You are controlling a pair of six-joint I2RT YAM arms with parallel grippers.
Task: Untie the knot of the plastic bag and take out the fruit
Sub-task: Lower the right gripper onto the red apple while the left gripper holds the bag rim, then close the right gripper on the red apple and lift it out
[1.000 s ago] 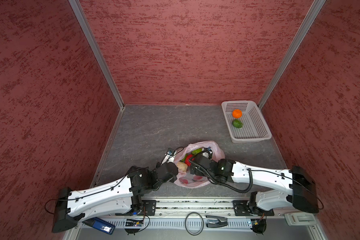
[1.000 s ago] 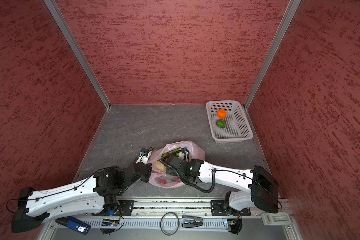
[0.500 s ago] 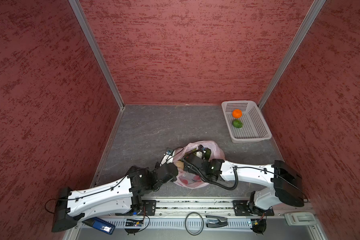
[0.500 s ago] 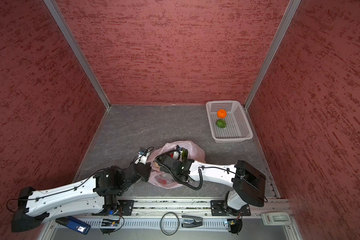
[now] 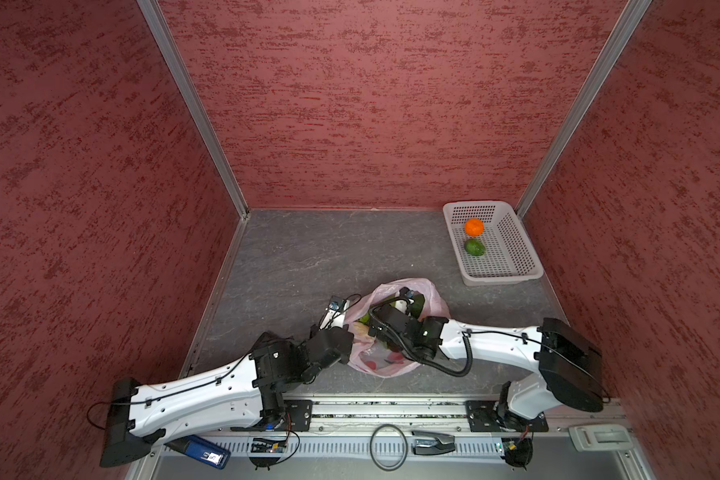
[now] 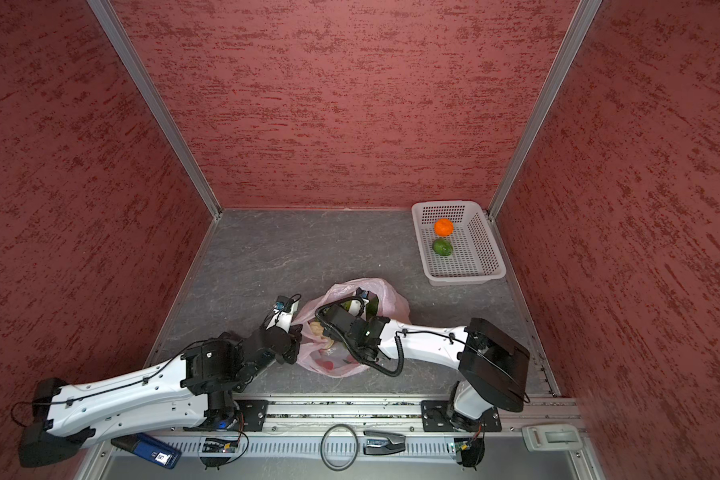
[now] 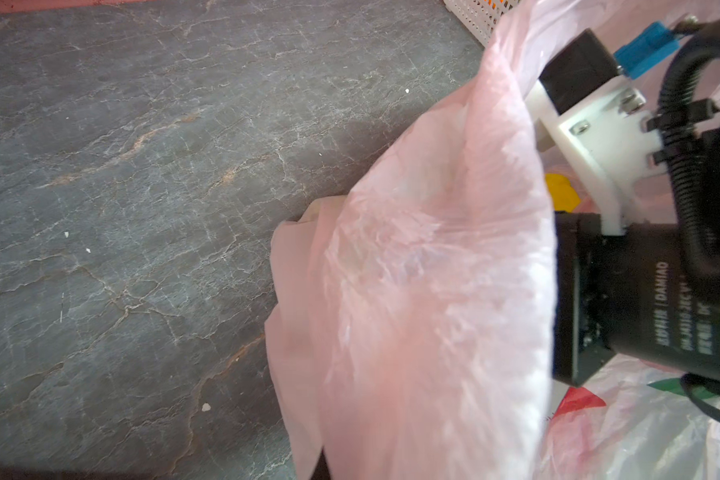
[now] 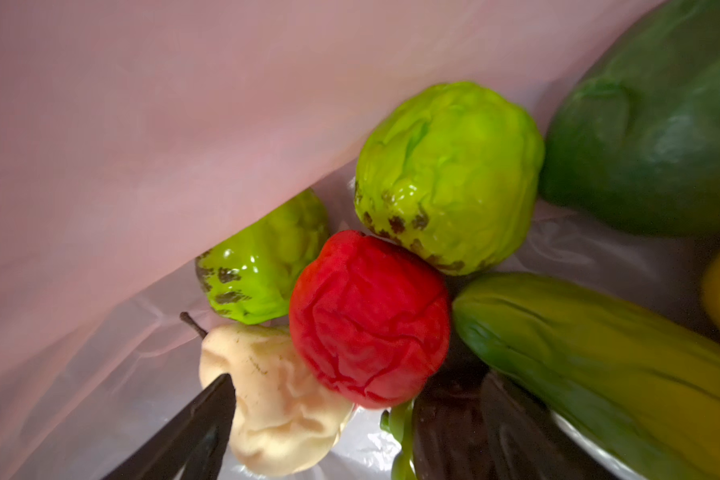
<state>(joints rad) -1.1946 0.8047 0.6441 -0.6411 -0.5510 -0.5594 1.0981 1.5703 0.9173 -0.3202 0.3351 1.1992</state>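
Two arms meet at the thin translucent pink plastic bag (image 5: 433,297). In both top views its mouth gapes (no knot shows, so I'd call the untying done). The left gripper (image 5: 350,332) sits closed at the bag's left edge, apparently pinching the rim up. Over the last second the right gripper (image 5: 371,328) has swung in and sunk into the mouth.

From the left wrist, the bag (image 7: 412,291) rises as a lifted wall of film.

From the right wrist, inside the bag, the black fingers (image 8: 200,428) stand wide around a wrinkled red round fruit (image 8: 366,320) touching a beige pear (image 8: 275,399), with nothing gripped yet. Picking comes next, I reckon.
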